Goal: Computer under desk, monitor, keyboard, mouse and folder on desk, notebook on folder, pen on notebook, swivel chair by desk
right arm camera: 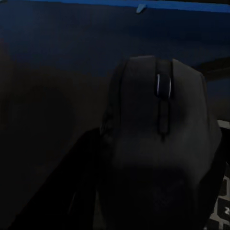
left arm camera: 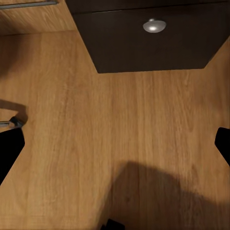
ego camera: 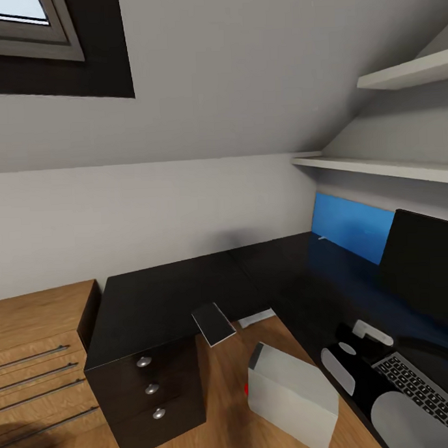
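The black desk (ego camera: 162, 298) runs into the corner. The monitor (ego camera: 425, 274) stands on it at the right, with the keyboard (ego camera: 423, 385) in front. A blue panel runs along the wall behind the desk. The pale grey computer (ego camera: 290, 394) sits on the floor under the desk. The dark mouse (right arm camera: 160, 143) lies very close under my right gripper (right arm camera: 117, 191), whose fingers are lost in the dark. My left gripper (left arm camera: 117, 148) is open over the wooden floor by the bottom drawer (left arm camera: 153, 43). The swivel chair is out of view.
A small dark flat pad (ego camera: 213, 323) and a white object (ego camera: 257, 318) lie at the desk's inner edge. The small white piece by the monitor base is part of my right gripper. A light wooden cabinet (ego camera: 40, 336) stands left of the drawers. Shelves (ego camera: 378, 166) hang above.
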